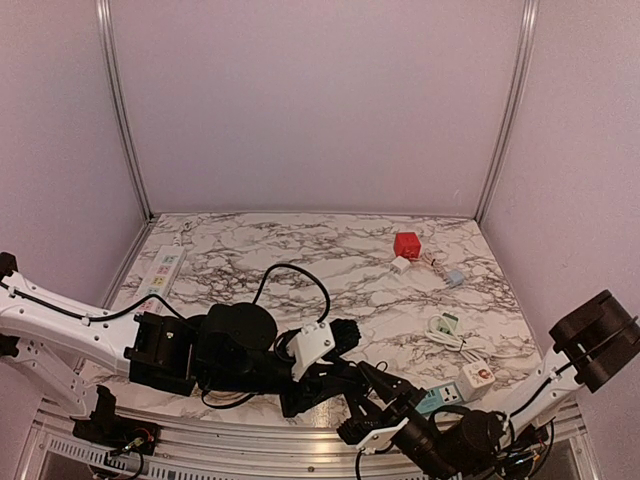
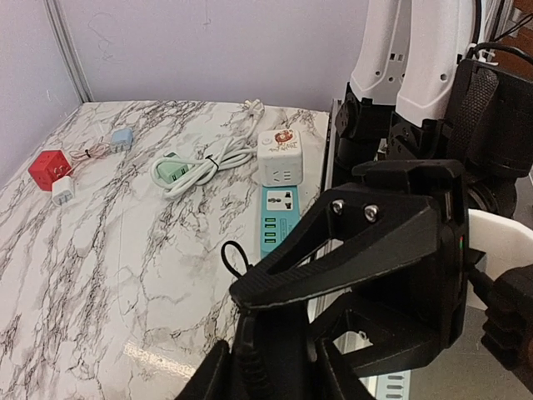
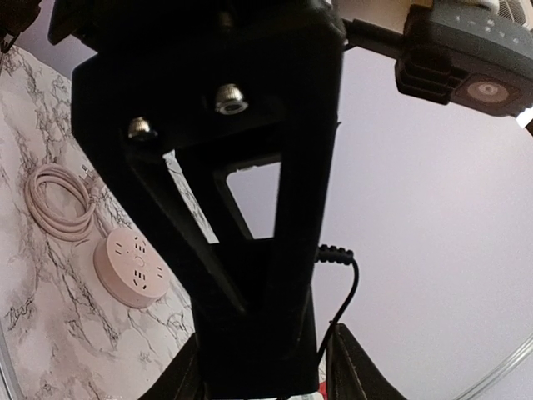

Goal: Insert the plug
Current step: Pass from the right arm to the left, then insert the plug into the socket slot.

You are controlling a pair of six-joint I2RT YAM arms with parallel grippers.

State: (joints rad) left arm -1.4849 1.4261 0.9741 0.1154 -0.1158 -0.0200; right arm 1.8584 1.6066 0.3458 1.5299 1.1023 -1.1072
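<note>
The black plug with its black cable hangs between both grippers near the table's front edge. My left gripper is part open at the plug body, the cable's ribbed collar beside its left finger. In the top view it meets my right gripper tip to tip. In the right wrist view the plug sits between the fingers of my right gripper, which stand open, with a gap on the right where the cable passes. A teal power strip lies just ahead.
A white cube socket sits at the teal strip's end. A green plug with coiled white cord, a red cube and a small blue adapter lie right of centre. A white strip lies far left; a round pink socket lies below.
</note>
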